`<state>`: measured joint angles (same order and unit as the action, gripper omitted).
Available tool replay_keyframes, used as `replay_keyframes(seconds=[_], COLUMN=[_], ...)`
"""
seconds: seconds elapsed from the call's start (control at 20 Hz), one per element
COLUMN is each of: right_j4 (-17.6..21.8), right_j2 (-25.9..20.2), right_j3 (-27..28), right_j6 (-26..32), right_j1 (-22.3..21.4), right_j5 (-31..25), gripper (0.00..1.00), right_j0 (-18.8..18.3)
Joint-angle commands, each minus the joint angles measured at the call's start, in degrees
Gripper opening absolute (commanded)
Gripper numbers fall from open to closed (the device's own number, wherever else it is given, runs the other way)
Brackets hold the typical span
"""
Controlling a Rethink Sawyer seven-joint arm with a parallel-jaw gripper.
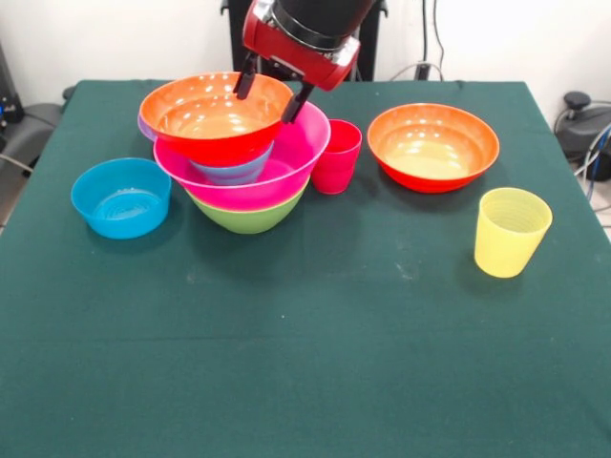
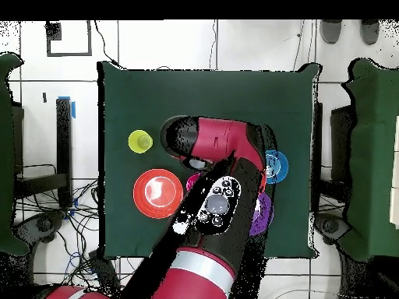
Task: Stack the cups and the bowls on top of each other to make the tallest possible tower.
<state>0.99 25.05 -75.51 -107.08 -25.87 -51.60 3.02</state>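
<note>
The tower stands at the back left in the front view: a green bowl [image 1: 250,216] at the bottom, the big pink bowl [image 1: 286,172] in it, a bluish bowl [image 1: 229,172] inside that, and a wide orange bowl [image 1: 212,116] on top, slightly tilted. A purple bowl's edge [image 1: 143,125] shows behind the orange bowl's left side. My gripper [image 1: 272,93] is open over the orange bowl's far right rim, one finger inside the bowl and one outside. The red cup [image 1: 336,156] stands right of the tower. The yellow cup [image 1: 512,231] stands alone at the right.
A second wide orange bowl [image 1: 432,145] sits at the back right and a small blue bowl [image 1: 121,196] left of the tower. In the overhead view the arm covers the tower; the yellow cup [image 2: 140,141], orange bowl [image 2: 158,193], blue bowl [image 2: 275,166] and purple bowl [image 2: 261,214] show.
</note>
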Motion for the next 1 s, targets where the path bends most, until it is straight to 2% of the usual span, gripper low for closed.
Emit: replay_keyframes(seconds=[0.05,0.45,0.6,1.0], right_j4=[-1.31,-1.54,-1.66,-5.59], right_j2=[-6.45,-6.99,-8.24,-9.9], right_j3=[2.33,2.28,2.29,2.67], right_j6=[-6.74,-5.65,-4.39,-7.2], right_j1=[2.3,1.97,1.49,0.05], right_j5=[-5.02,-5.23,-3.21,-5.25], gripper=[1.0,1.0,1.0,1.0], right_j0=[0.66,0.05,0.03,0.81])
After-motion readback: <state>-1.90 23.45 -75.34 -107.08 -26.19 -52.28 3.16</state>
